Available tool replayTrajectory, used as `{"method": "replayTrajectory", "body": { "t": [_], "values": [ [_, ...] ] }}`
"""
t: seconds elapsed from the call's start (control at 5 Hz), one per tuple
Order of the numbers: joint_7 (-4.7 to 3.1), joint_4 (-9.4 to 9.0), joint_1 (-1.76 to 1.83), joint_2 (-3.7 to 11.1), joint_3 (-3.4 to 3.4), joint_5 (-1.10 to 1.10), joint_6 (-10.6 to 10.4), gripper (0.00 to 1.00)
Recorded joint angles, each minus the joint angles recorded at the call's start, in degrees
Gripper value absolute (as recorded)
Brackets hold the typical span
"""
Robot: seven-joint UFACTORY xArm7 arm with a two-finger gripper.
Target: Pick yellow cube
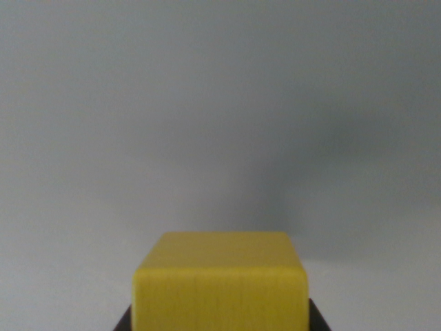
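Background is a plain grey-white surface (220, 103), blurred, no visible texture, seams or edges. Can't tell from this view whether it's a tabletop, a wall or both; no horizon line separates them.

Yellow cube (220, 286) sits at bottom centre of the wrist view, cut off by the lower frame edge. Two faces show: a lighter top face narrowing away from the camera, and a more saturated front face below it with faint vertical grain. Edges and corners are rounded. It sits square to the camera, not tilted.

Just beside the cube's lower corners, two small dark wedges poke out, one on the wrist view's left (124, 323) and one on the wrist view's right (318, 321). They touch the cube's sides as far as the picture shows. They are the gripper fingers, though little of them is visible. Fingertips are barely visible, but the gripper is clamped on the cube.

Above and to the right of the cube, a soft dark shadow (337, 148) spreads over the grey surface, with a fainter vertical band running down to the cube's top right corner. Left of the cube the surface is lighter and even. Nearest the cube's base the surface is brightest.
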Motion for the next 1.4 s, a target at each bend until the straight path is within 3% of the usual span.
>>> {"method": "replayTrajectory", "body": {
  "t": [0.2,0.4,0.6,0.8,1.0,1.2,1.4],
  "values": [
    [0.26,1.21,0.05,-1.01,-0.02,-0.3,2.2,1.0],
    [0.26,1.21,0.05,-1.01,-0.02,-0.3,2.2,1.0],
    [0.53,2.44,0.09,-2.04,-0.04,-0.61,4.4,1.0],
    [0.53,2.44,0.09,-2.04,-0.04,-0.61,4.4,1.0],
    [0.83,3.81,0.14,-3.18,-0.06,-0.94,6.9,1.0],
    [0.83,3.81,0.14,-3.18,-0.06,-0.94,6.9,1.0],
    [1.14,5.24,0.2,-4.37,-0.08,-1.3,9.5,1.0]
  ]
}}
